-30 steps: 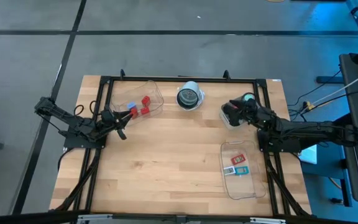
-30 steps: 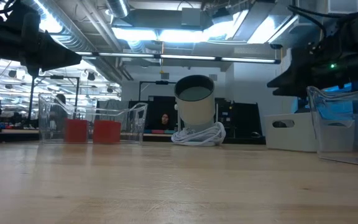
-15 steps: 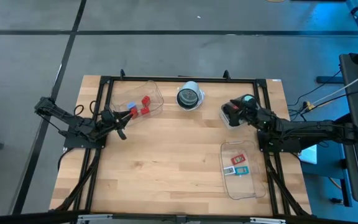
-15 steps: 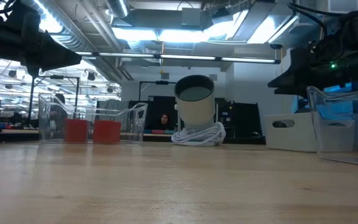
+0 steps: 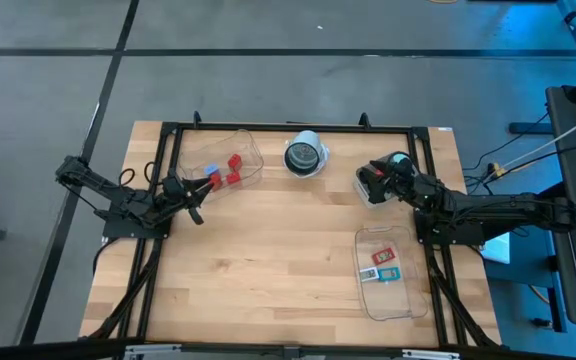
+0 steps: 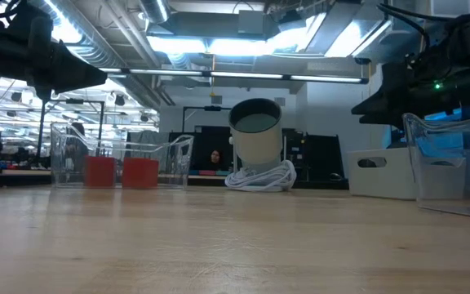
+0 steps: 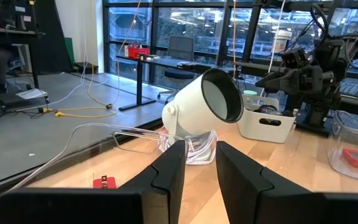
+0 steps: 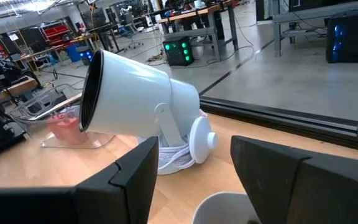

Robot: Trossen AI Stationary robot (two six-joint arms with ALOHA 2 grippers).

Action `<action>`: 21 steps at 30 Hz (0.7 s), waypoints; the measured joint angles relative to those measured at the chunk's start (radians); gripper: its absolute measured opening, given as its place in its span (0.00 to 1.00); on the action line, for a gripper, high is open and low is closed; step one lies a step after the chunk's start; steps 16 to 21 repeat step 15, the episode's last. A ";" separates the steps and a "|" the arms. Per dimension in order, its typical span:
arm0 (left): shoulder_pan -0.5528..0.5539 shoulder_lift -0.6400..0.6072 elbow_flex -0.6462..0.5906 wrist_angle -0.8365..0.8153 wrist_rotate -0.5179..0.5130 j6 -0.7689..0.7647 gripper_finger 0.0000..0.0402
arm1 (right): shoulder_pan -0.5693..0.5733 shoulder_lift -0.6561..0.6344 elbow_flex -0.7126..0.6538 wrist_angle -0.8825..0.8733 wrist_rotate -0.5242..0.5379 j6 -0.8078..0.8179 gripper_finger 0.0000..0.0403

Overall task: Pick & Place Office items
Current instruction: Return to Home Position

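Wooden tabletop (image 5: 268,265) shows no loose office items (image 5: 233,167) but the white lamp, others lying in the two clear bins (image 5: 251,143), so my narrowly parted left gripper (image 7: 199,152) and spread right gripper (image 8: 194,149) hang empty.

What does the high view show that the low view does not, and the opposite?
Only the high view: red and blue pieces lying in the right tray; the left gripper beside the left tray; the right gripper over a white box. Only the low view: a person in the room behind. Both: the white lamp and the red blocks in the left tray.
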 joint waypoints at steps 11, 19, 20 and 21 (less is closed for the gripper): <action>0.000 0.000 0.000 0.000 0.000 0.000 0.21 | 0.000 0.000 0.000 0.000 0.003 0.002 0.52; 0.000 0.000 0.000 0.000 0.000 0.000 0.21 | 0.000 0.000 0.000 0.000 0.003 0.002 0.52; 0.000 0.000 0.000 0.000 0.000 0.000 0.21 | 0.000 0.000 0.000 0.000 0.003 0.002 0.52; 0.000 0.000 0.000 0.000 0.000 0.000 0.21 | 0.000 0.000 0.000 0.000 0.003 0.002 0.52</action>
